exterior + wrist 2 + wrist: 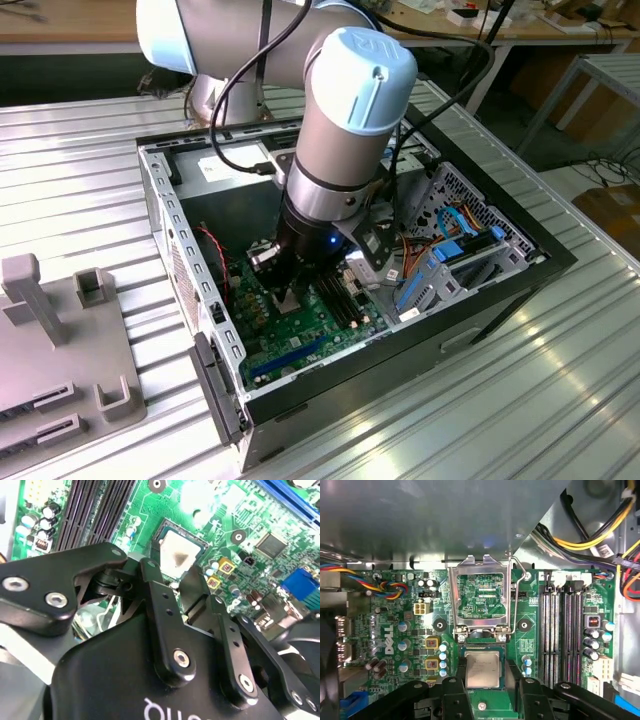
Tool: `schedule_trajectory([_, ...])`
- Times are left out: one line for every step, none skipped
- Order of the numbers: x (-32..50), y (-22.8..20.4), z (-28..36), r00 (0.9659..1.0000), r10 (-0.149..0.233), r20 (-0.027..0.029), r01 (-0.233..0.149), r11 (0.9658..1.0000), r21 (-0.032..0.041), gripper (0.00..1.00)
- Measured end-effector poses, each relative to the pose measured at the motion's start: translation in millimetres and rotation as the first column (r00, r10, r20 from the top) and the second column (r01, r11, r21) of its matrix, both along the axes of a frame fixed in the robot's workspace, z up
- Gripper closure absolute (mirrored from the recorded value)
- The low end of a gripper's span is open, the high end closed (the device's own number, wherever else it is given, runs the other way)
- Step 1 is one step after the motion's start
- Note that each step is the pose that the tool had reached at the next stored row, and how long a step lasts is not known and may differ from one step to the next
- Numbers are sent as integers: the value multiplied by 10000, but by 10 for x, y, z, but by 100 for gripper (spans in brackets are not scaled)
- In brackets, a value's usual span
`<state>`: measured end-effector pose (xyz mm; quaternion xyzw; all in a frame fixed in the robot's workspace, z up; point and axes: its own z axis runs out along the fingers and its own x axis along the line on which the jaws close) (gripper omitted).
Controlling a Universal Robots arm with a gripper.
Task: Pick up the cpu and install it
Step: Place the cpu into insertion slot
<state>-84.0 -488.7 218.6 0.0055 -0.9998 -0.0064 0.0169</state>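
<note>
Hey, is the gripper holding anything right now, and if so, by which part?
It cannot be told. The cpu lies in the open socket, right at the gripper, but a grip on its edges can't be confirmed.

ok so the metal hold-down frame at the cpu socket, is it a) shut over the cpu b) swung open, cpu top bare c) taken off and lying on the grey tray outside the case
b: in the first wrist view the frame is swung back off the socket and the cpu top is uncovered.
</note>
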Motion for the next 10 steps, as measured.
schedule_trajectory([0, 0, 21, 10000, 7, -1, -7, 10000, -1, 58])
schedule_trajectory([0, 0, 29, 10000, 12, 0, -12, 10000, 0, 65])
schedule_trajectory([0, 1, 31, 10000, 19, 2, -19, 10000, 4, 65])
schedule_trajectory([0, 0, 32, 10000, 20, 2, -20, 10000, 4, 71])
schedule_trajectory([0, 0, 33, 10000, 22, 0, -22, 10000, 2, 83])
schedule_trajectory([0, 0, 34, 10000, 22, 0, -22, 10000, 1, 89])
schedule_trajectory([-1, 0, 34, 10000, 21, 0, -21, 10000, 1, 89])
schedule_trajectory([-1, 0, 34, 10000, 21, 0, -21, 10000, 1, 89])
schedule_trajectory([-1, 0, 34, 10000, 20, 0, -20, 10000, 0, 89])
schedule_trajectory([-2, 0, 34, 10000, 20, 0, -20, 10000, 0, 89])
